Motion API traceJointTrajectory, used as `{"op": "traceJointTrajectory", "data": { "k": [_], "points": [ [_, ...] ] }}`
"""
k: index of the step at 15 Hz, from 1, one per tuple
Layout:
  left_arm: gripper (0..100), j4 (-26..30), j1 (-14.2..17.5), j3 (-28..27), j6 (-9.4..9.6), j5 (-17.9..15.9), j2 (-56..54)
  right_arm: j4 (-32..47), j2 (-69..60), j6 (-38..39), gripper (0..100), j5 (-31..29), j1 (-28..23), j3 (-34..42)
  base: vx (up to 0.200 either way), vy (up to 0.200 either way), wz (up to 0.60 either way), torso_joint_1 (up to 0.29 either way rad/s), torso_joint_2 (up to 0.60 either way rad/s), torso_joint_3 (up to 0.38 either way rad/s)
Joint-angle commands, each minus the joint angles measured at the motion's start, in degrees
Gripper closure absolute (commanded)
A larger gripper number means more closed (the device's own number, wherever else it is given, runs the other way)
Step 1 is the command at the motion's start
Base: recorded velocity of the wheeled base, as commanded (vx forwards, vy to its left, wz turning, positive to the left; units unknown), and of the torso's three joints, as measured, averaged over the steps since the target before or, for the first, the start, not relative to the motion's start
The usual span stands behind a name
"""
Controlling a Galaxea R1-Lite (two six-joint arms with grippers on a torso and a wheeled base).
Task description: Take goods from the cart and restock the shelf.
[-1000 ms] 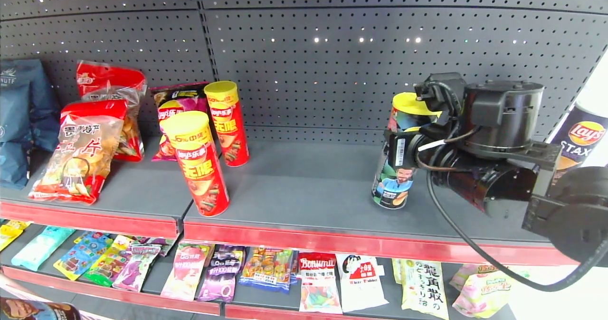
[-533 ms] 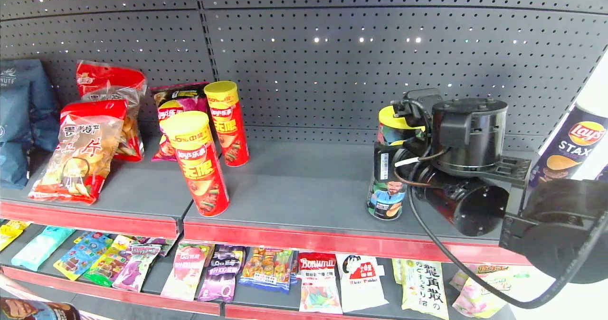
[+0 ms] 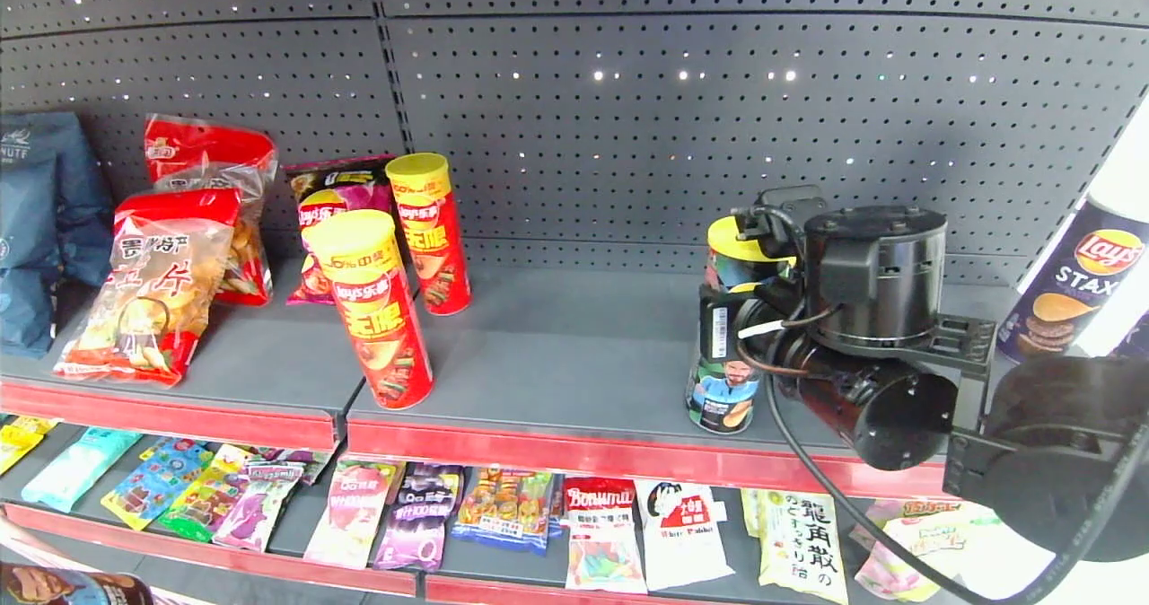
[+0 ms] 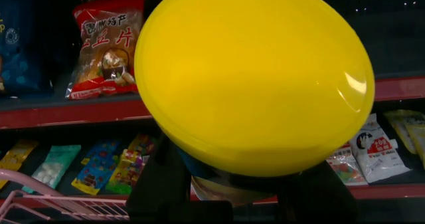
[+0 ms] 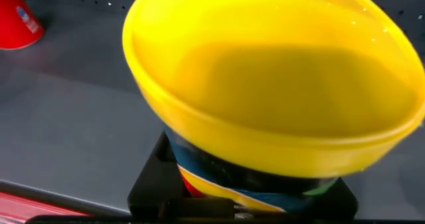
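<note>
A dark chip can (image 3: 723, 398) with a yellow lid (image 3: 732, 239) stands upright near the front edge of the upper shelf (image 3: 574, 354), right of centre. My right gripper (image 3: 732, 318) is shut on its middle from the right. Whether its base touches the shelf I cannot tell. The right wrist view looks down on that lid (image 5: 272, 78), and the right gripper (image 5: 246, 187) clamps the body below it. In the left wrist view, another yellow-lidded can (image 4: 255, 78) sits in my left gripper (image 4: 242, 191), shut on it, in front of the lower shelves.
Two red cans (image 3: 372, 309) (image 3: 431, 232) stand left of centre, with snack bags (image 3: 157, 282) beyond them. A dark can (image 3: 1068, 282) stands at the far right. Flat packets (image 3: 601, 533) fill the lower shelf. A pink cart rim (image 4: 40, 201) lies below the left gripper.
My right arm has carried the dark can lower and slightly left, toward the shelf's front edge. The goods on the shelf have not moved.
</note>
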Motion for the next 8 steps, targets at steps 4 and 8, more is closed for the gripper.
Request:
{"op": "traceJointTrajectory", "data": {
  "k": [4, 8],
  "points": [
    [100, 0.06, 0.00, 0.07, 0.00, 0.02, 0.05, -0.03, 0.20, 2.14, 100, -3.41, 0.00, 1.03, 0.000, 0.000, 0.00, 0.000, 0.00, 0.000],
    [100, 0.06, 0.00, 0.33, 0.00, 0.02, 0.05, -0.03, 0.02, 2.58, 100, -3.59, 0.97, 0.77, 0.000, 0.000, 0.00, 0.000, 0.00, 0.000]
  ]
}}
